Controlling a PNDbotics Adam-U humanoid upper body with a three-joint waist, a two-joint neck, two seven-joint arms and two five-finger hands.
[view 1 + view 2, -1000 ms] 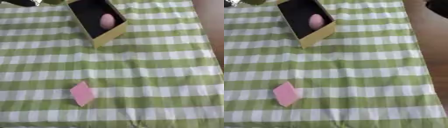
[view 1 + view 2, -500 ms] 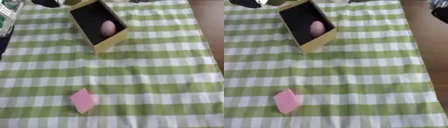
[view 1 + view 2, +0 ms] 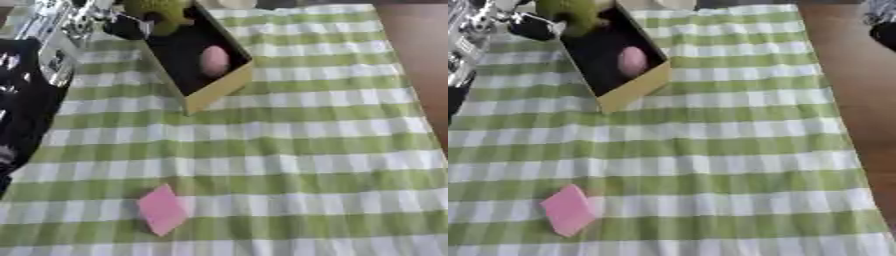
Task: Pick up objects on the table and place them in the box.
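A big cloth with green and white squares covers the table. It looks soft and flat. At three o'clock the bare brown table shows past the cloth's edge.

My left arm comes in at nine o'clock. It is black and shiny with silver parts. My left hand is up at eleven o'clock, right by the far end of the box. I cannot tell if its fingers are spread or curled, because it is blurry there.

The box sits at twelve o'clock, turned a bit sideways. It is long, with thin yellow-tan walls like cardboard and a dark inside.

A fuzzy green thing is at the far end of the box, next to my left hand. I cannot tell if it is held or just resting.

A thick pink block lies on the cloth at seven o'clock, far from the box. It looks smooth, with pointy corners.

A smooth pink egg shape lies inside the box.

A dark bit at two o'clock in the right eye view may be my right hand. I cannot tell how its fingers are.
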